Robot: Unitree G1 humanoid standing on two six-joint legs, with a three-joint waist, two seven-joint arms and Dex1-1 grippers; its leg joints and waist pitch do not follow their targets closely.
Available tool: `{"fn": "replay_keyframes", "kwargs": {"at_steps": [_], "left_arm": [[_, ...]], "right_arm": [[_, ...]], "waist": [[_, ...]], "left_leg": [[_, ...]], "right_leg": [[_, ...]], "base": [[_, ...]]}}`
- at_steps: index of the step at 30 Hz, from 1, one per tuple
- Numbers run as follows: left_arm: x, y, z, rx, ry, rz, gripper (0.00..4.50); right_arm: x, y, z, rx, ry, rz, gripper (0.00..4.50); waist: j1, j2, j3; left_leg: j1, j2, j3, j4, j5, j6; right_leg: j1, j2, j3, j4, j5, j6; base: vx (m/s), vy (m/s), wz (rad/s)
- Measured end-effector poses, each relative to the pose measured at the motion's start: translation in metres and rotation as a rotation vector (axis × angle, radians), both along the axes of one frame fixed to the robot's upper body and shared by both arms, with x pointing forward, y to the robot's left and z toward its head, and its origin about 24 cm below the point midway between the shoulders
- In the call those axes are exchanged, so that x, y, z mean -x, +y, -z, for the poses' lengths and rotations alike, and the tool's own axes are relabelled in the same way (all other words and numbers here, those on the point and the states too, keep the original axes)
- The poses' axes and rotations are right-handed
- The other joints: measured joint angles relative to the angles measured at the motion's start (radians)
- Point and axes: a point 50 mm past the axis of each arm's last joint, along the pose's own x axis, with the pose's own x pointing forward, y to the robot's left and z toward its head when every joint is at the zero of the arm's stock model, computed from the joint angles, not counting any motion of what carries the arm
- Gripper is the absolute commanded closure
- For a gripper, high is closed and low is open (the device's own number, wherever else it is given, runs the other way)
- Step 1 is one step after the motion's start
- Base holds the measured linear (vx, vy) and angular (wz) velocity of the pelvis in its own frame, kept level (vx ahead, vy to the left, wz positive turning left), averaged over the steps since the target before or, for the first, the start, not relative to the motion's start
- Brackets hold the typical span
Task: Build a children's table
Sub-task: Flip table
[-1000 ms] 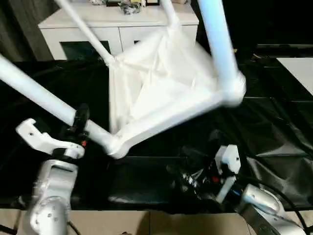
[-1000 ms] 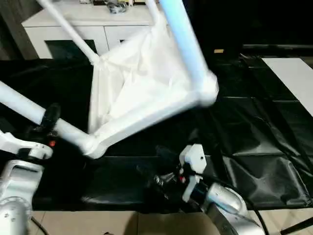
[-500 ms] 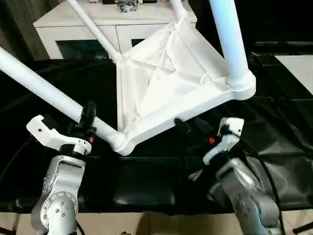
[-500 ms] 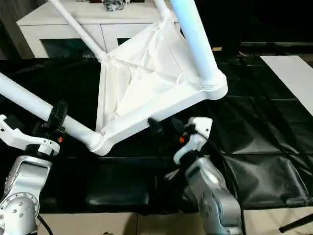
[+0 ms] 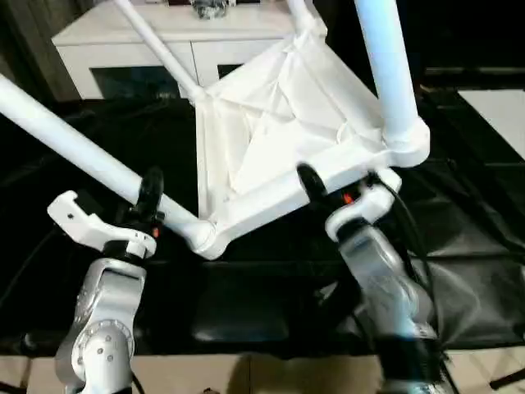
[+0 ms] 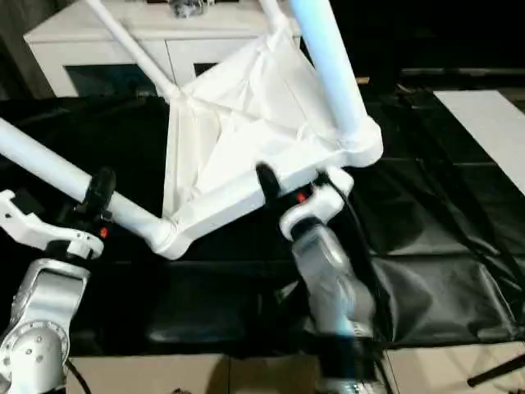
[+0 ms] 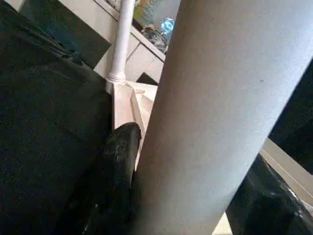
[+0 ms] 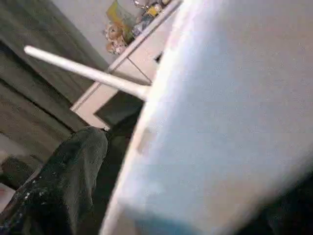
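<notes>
Steadying the upturned table [image 5: 271, 139]

My left gripper [image 5: 148, 197] pinches a leg [image 5: 74, 148] at nine o'clock; right gripper [image 5: 332, 185] spreads around the rim, bracing it.

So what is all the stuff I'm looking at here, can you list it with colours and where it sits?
white plastic rectangular tabletop: one, white, tilted with its ribbed underside up, over the black sheet.
long tapered white tube legs: four, white, plugged into the corner sockets, sticking up and outward.
black plastic sheet: one, black, spread across the work surface.
white cabinet: one, white with dark door panels, behind the table; small clutter on top.
left gripper: one, black fingers, closed round the near left leg.
right gripper: one, black fingers, open, at the tabletop's near edge.
silver forearms: two, silver, at the bottom.
</notes>
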Motion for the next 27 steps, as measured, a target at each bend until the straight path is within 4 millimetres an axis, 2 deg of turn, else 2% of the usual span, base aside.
{"fn": "replay_keyframes", "kwargs": {"at_steps": [5, 12, 15, 21, 23, 25, 27], "left_arm": [[0.000, -0.003, 0.000, 0.000, 0.000, 0.008, 2.35], [-0.001, -0.007, 0.001, -0.013, 0.004, 0.019, 2.35], [-0.001, -0.009, 0.001, -0.020, 0.007, 0.024, 2.35], [-0.001, -0.009, 0.001, -0.031, 0.012, 0.023, 2.35], [-0.001, -0.009, 0.001, -0.031, 0.014, 0.021, 2.35], [-0.001, -0.009, 0.001, -0.030, 0.015, 0.018, 1.65], [-0.002, -0.010, -0.001, 0.006, -0.007, 0.025, 1.65]], "right_arm": [[-0.009, 0.005, 0.012, -0.006, 0.086, 0.012, 0.00], [-0.015, 0.002, 0.015, -0.042, 0.103, 0.032, 0.70], [-0.016, 0.002, 0.015, -0.048, 0.104, 0.036, 0.81], [-0.016, 0.002, 0.017, -0.060, 0.113, 0.037, 1.55], [-0.016, 0.002, 0.016, -0.059, 0.110, 0.034, 1.61], [-0.017, 0.003, 0.016, -0.055, 0.105, 0.030, 1.88], [-0.016, 0.003, 0.018, -0.048, 0.113, 0.029, 1.99]], "waist": [[0.001, 0.000, 0.000], [-0.002, -0.002, 0.001], [-0.002, -0.004, 0.003], [-0.003, -0.004, 0.003], [-0.002, -0.004, 0.003], [-0.003, -0.004, 0.002], [-0.002, -0.007, 0.002]], "left_leg": [[-0.001, 0.000, 0.000, 0.000, 0.001, 0.001], [-0.001, 0.000, 0.001, 0.001, 0.004, 0.003], [-0.001, 0.000, 0.001, 0.001, 0.005, 0.003], [-0.001, 0.000, 0.001, 0.001, 0.005, 0.003], [-0.001, 0.000, 0.001, 0.001, 0.005, 0.003], [-0.001, 0.000, 0.001, 0.001, 0.006, 0.003], [0.000, 0.001, 0.001, 0.001, 0.006, 0.003]], "right_leg": [[0.000, 0.000, 0.000, 0.000, 0.000, 0.000], [0.000, 0.000, 0.000, 0.000, 0.004, 0.000], [-0.001, 0.000, 0.000, 0.000, 0.006, 0.000], [-0.001, 0.000, 0.000, 0.000, 0.007, 0.000], [-0.001, 0.000, 0.000, 0.000, 0.007, 0.000], [-0.001, 0.000, 0.001, 0.000, 0.007, 0.000], [-0.001, 0.000, 0.000, 0.000, 0.007, 0.000]], "base": [[0.000, 0.000, 0.00], [0.000, 0.000, 0.00], [0.000, 0.000, 0.00], [0.000, 0.000, 0.00], [0.000, 0.000, 0.00], [0.000, 0.000, 0.00], [0.000, 0.000, 0.00]]}}
